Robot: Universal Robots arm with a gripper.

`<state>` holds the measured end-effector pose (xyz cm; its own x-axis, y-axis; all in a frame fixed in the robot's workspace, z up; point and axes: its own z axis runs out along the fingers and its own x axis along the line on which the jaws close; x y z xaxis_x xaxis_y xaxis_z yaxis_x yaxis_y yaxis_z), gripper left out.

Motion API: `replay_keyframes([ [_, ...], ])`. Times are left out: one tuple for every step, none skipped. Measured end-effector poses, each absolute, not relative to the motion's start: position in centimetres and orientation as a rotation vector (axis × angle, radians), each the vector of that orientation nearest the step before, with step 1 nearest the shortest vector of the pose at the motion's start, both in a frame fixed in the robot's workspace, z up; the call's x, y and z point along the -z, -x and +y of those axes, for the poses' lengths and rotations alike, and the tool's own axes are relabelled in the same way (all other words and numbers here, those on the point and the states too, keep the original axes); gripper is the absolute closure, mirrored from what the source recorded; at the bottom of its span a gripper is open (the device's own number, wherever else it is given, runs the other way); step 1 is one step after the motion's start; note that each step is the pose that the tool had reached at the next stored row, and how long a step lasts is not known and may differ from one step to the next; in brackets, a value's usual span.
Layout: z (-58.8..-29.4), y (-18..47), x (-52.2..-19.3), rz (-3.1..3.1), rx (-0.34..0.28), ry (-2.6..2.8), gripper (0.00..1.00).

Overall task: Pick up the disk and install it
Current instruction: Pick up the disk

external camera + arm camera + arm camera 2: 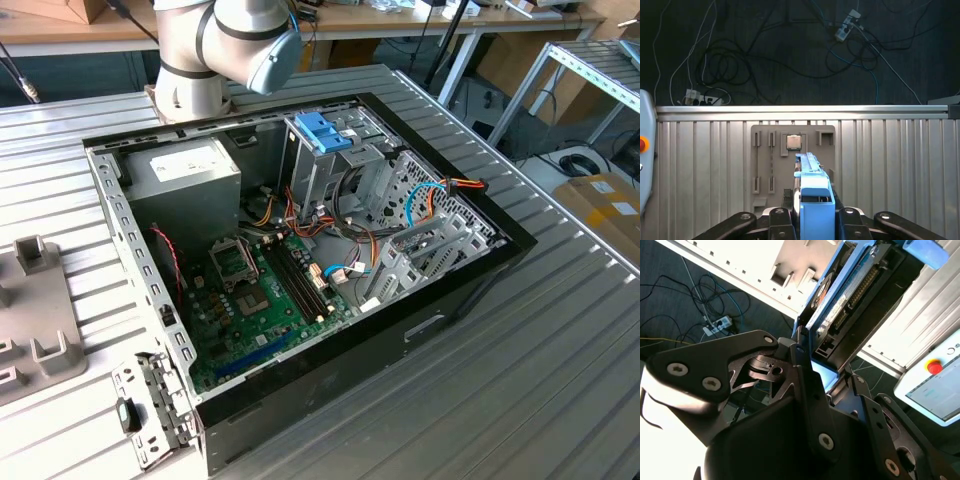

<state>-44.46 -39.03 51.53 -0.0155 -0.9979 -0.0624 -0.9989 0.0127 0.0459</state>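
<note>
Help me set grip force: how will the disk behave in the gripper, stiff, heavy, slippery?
Probably stiff: the disk looks like a metal body with a circuit board. Likely heavy for its size; the gripper clamps it near one end, so it may tend to pivot. Its smooth light-blue plastic frame could slip.

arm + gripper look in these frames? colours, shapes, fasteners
In the exterior view the arm is light silver-grey, with rounded tubular joints and a pale-blue joint cap. In both wrist views the gripper is matte black, built of angular linked plates with silver screw heads.
</note>
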Motion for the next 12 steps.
replay_keyframes([
  [-39.05, 44.45, -51.54, 2.227, -0.12, 2.196, 0.63],
  [-39.06, 44.46, -51.53, 2.227, -0.12, 2.196, 0.63],
  [-39.07, 44.46, -51.53, 2.227, -0.12, 2.195, 0.63],
  [-39.08, 44.45, -51.53, 2.227, -0.12, 2.196, 0.63],
  [-39.09, 44.45, -51.53, 2.227, -0.12, 2.196, 0.63],
  [-39.11, 44.46, -51.53, 2.227, -0.12, 2.196, 0.63],
  [-39.12, 44.45, -51.53, 2.227, -0.12, 2.196, 0.63],
  [-39.22, 44.45, -51.52, 2.227, -0.12, 2.195, 0.63],
  [-39.31, 44.44, -51.52, 2.227, -0.12, 2.196, 0.63],
  [-39.49, 44.44, -51.51, 2.227, -0.12, 2.196, 0.63],
  [-39.66, 44.44, -51.5, 2.227, -0.12, 2.196, 0.63],
  [-39.69, 44.44, -51.5, 2.227, -0.12, 2.196, 0.63],
])
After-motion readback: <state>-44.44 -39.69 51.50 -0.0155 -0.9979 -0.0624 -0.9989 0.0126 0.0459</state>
